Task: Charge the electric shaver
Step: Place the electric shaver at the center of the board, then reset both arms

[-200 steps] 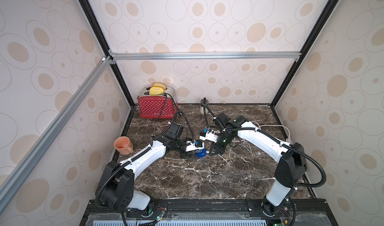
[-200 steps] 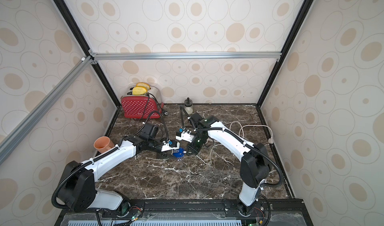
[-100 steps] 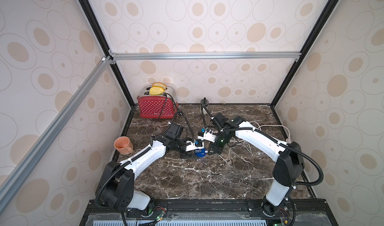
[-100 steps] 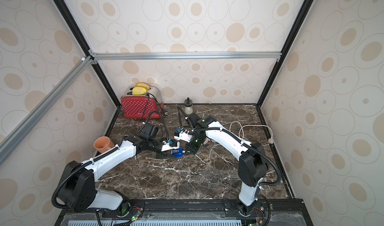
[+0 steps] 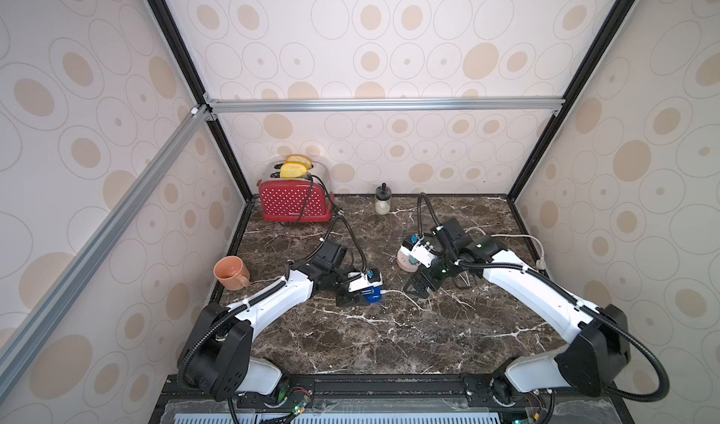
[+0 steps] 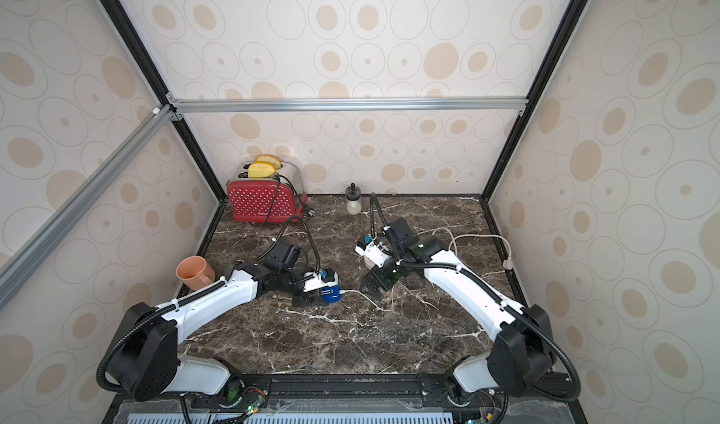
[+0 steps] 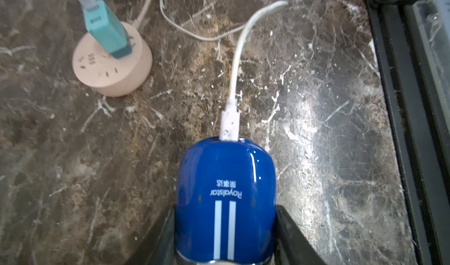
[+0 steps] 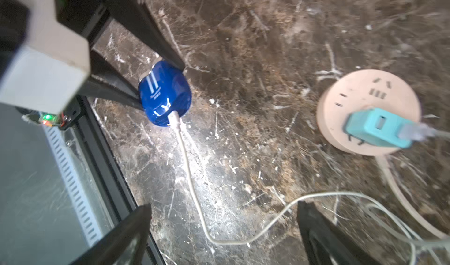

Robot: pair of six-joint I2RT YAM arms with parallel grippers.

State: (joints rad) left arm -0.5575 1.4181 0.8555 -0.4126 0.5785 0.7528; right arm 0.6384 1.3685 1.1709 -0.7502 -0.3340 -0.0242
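The white cable [image 7: 235, 81] is plugged into the electric shaver [image 7: 225, 168], which the left end effector [image 7: 225, 210] clamps near the pink power strip [image 7: 110, 68]. The teal adapter [image 7: 107, 29] sits in that strip. The right end effector [image 8: 222, 207] gapes wide and empty. Charging looks set up; only the release remains.

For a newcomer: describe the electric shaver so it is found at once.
On the marble table, find the left pincer. It grips the electric shaver, glossy blue, a white cable in its end. Two white stripes mark it off from the teal adapter.
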